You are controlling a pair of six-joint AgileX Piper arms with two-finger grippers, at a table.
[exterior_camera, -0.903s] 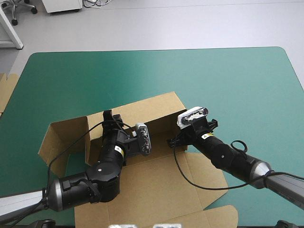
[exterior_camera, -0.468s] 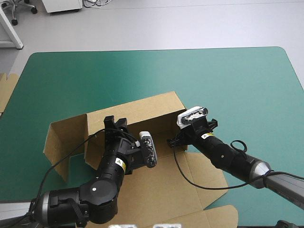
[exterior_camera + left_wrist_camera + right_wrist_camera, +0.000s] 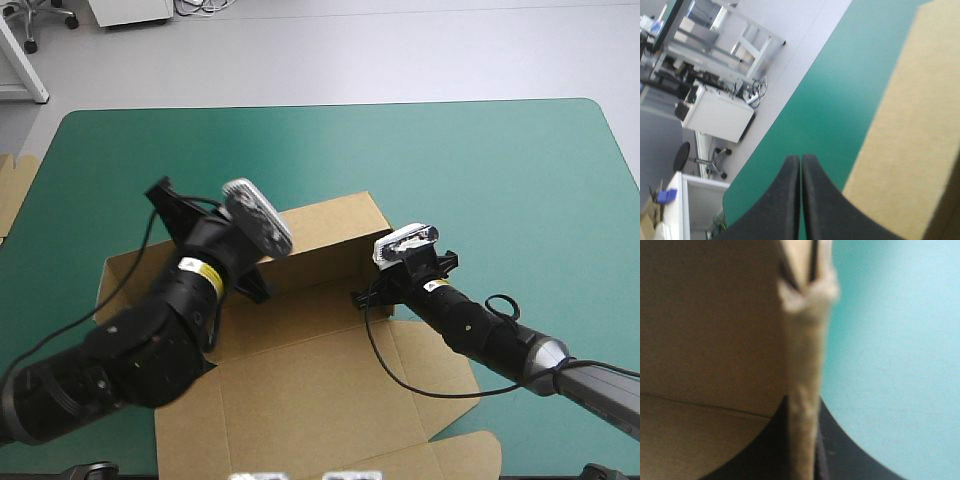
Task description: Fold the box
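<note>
Box [image 3: 300, 380] of brown board is being shown half raised on the teal-green cover [image 3: 480, 170], lying toward 7 o'clock from the table's middle. Its rear wall and 9 o'clock side wall are standing, its lid is lying flat at 6 o'clock, and only bare board is being shown inside. The wall at 3 o'clock is being pinched by the right gripper [image 3: 801, 407]. The left gripper [image 3: 800, 160] is being held over the 10 o'clock corner, fingers pressed together on nothing. An edge of more board [image 3: 15, 190] is being seen at the table's 9 o'clock edge.
</note>
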